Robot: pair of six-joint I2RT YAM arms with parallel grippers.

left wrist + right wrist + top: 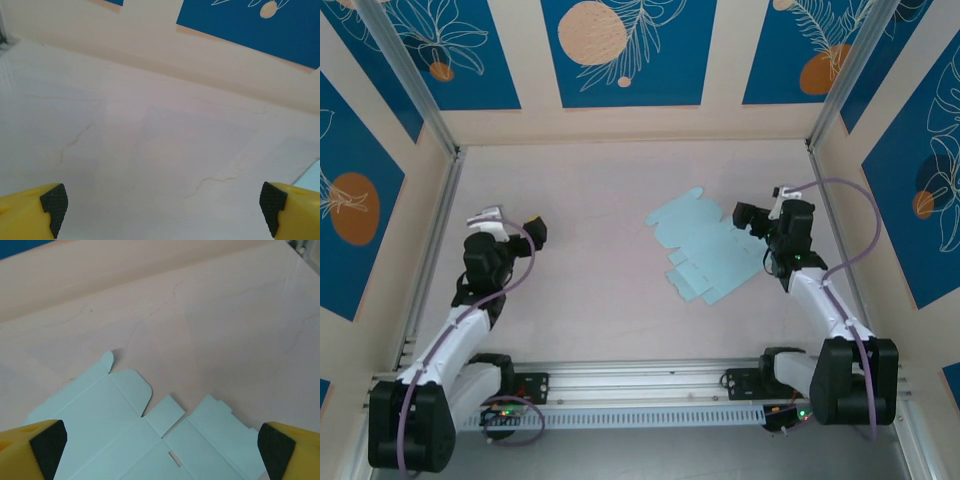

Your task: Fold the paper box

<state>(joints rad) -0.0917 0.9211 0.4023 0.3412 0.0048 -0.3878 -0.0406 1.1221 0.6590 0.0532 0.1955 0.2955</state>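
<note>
The paper box (705,250) is a flat pale-blue die-cut sheet with flaps and tabs, lying right of the table's middle. From the right wrist view the paper box (145,435) spreads flat between and beyond the yellow fingers. My right gripper (752,218) hovers at the sheet's right edge, open, with nothing between its black pads (47,447). My left gripper (532,232) stands open over bare table at the left, far from the sheet. In the left wrist view a sliver of the paper box (311,176) shows at the right edge.
The pale marbled table (600,200) is walled by panels with blue leaf prints (620,50) at the back and both sides. A metal rail (640,385) holding both arm bases runs along the near edge. Open table lies between the two grippers.
</note>
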